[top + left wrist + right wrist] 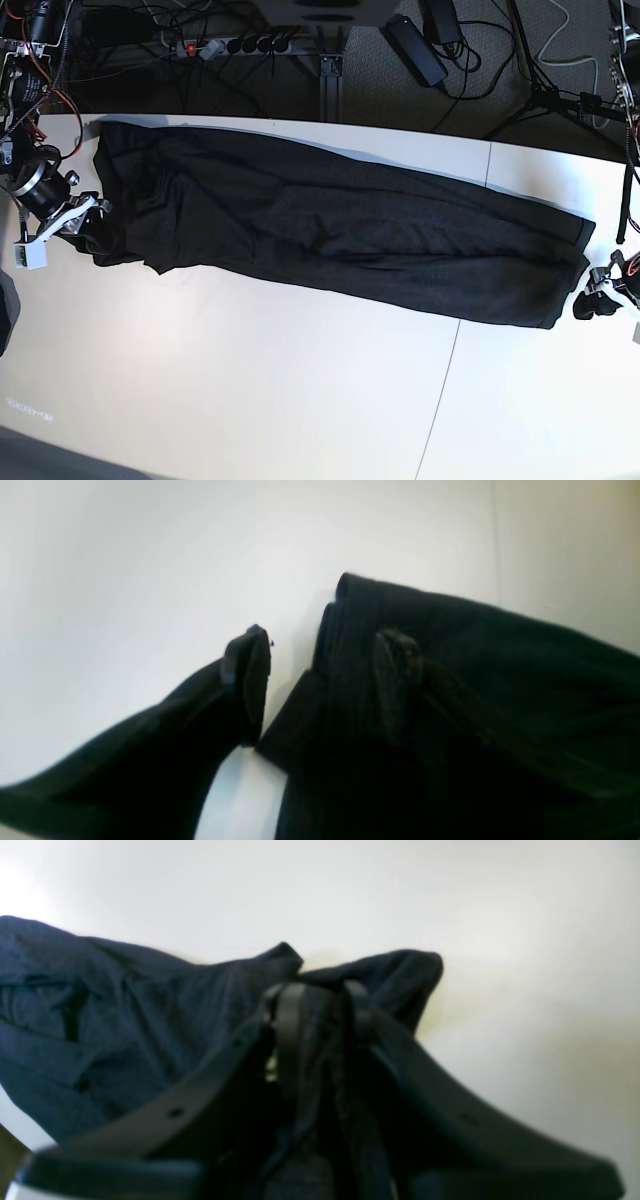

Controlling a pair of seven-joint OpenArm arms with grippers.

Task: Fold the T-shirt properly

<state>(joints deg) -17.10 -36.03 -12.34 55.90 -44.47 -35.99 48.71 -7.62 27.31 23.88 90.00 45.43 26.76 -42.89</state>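
The black T-shirt [330, 235] lies stretched in a long band across the white table [250, 390], plain side showing. In the base view my right gripper [85, 215] is at the shirt's left end. The right wrist view shows the right gripper [322, 1005] closing above a bunched fold of the T-shirt [100, 1025]. My left gripper [598, 300] is at the shirt's right end. In the left wrist view the left gripper [322, 680] stands open: one finger [247, 680] is over bare table and the other hovers above the T-shirt [500, 680], whose edge sits between them.
Behind the table's far edge are a power strip [230, 45], cables and stand legs on the floor. A seam [455, 350] crosses the tabletop right of centre. A white tag [28, 255] hangs by the right arm.
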